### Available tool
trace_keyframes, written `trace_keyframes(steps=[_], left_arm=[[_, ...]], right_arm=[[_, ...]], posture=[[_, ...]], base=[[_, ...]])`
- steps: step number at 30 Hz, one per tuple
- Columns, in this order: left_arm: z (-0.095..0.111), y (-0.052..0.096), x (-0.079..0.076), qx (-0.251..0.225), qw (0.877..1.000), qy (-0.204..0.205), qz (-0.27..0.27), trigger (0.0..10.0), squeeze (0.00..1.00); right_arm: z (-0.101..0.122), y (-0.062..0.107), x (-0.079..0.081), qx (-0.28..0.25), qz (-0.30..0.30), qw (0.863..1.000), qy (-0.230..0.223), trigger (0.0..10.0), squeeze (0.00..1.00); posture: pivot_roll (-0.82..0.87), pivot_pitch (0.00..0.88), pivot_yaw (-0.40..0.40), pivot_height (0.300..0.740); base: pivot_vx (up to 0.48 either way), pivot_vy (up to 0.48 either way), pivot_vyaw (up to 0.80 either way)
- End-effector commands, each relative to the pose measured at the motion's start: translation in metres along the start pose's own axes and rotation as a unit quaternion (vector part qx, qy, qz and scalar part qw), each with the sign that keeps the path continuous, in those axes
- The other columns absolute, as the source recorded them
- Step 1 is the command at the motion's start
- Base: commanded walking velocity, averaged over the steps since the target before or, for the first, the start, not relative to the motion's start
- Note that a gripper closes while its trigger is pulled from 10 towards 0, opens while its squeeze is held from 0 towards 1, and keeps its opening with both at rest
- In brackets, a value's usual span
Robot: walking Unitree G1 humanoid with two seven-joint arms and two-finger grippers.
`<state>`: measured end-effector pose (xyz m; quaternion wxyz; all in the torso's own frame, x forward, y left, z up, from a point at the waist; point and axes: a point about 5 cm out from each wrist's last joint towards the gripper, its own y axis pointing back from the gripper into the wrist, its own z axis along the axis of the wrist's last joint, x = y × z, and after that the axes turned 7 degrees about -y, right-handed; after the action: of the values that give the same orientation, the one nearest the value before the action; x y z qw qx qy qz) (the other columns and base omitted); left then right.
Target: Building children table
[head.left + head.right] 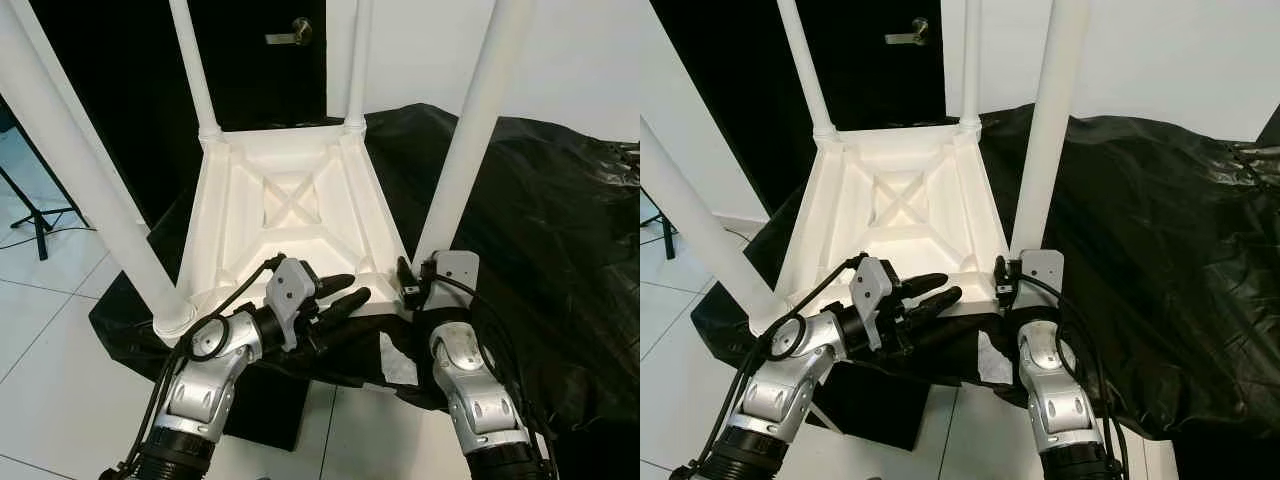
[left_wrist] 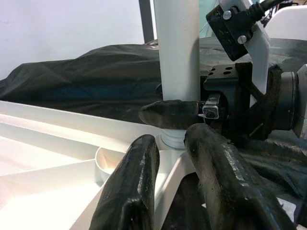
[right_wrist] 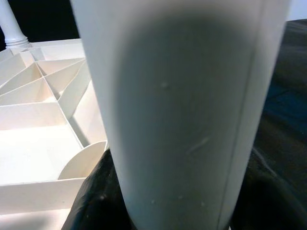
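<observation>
You see the white table [image 1: 290, 215] lying upside down on a black sheet [image 1: 540, 230], its ribbed underside facing up and four white legs standing up from its corners. The near right leg [image 1: 470, 140] rises from the corner closest to your right arm, and your right gripper [image 1: 408, 285] sits at its base; in the right wrist view the leg [image 3: 187, 115] stands right between the dark fingers [image 3: 93, 201], which press against its sides, so the gripper is clamped on that leg. Your left gripper [image 1: 340, 295] reaches across the near edge of the table toward the same corner, its two black fingers [image 2: 129, 191] set a little apart with nothing between them. In the left wrist view those fingers point at the leg's base, where a right finger [image 2: 172, 114] wraps the white post [image 2: 177, 57] just above its collar. The near left leg [image 1: 85, 190] slants up past your left arm, and the two far legs [image 1: 195, 65] stand at the back corners before a dark door [image 1: 260, 60] with a metal handle [image 1: 290, 35]. A tripod foot [image 1: 35, 215] rests on the white tiled floor [image 1: 50, 400] to your left.
</observation>
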<state>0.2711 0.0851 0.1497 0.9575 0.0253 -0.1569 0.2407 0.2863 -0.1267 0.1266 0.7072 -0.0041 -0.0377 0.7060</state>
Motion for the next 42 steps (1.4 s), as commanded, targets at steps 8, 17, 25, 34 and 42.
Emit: trace_keyframes(steps=[8,17,25,34,42], left_arm=[[-0.003,0.000,0.003,0.010,1.000,0.003,0.022,10.0,0.00],[-0.003,0.002,0.002,0.012,1.000,0.002,0.025,10.0,0.00],[-0.003,0.001,0.004,0.012,1.000,-0.001,0.022,10.0,0.00],[-0.002,0.000,0.006,0.010,1.000,-0.004,0.022,10.0,0.00],[-0.001,0.004,0.004,0.012,1.000,-0.002,0.029,10.0,0.00]], right_arm=[[0.002,0.002,-0.014,-0.002,0.014,1.000,0.005,10.0,1.00],[0.006,0.014,-0.038,-0.004,0.146,0.989,0.022,10.0,0.00],[0.003,0.003,-0.054,0.025,0.273,0.957,0.092,10.0,0.00],[0.006,-0.022,-0.044,0.034,0.335,0.933,0.126,10.0,0.00],[0.002,-0.024,-0.043,0.052,0.363,0.924,0.111,0.0,0.00]], posture=[[-0.05,0.000,0.020,0.740],[-0.05,0.000,0.015,0.740],[-0.05,0.000,0.022,0.740],[-0.05,0.000,0.022,0.740],[-0.03,0.000,0.008,0.740]], base=[[0.000,0.000,0.00],[0.000,0.000,0.00],[0.000,0.000,0.00],[0.000,0.000,0.00],[0.000,0.000,0.00]])
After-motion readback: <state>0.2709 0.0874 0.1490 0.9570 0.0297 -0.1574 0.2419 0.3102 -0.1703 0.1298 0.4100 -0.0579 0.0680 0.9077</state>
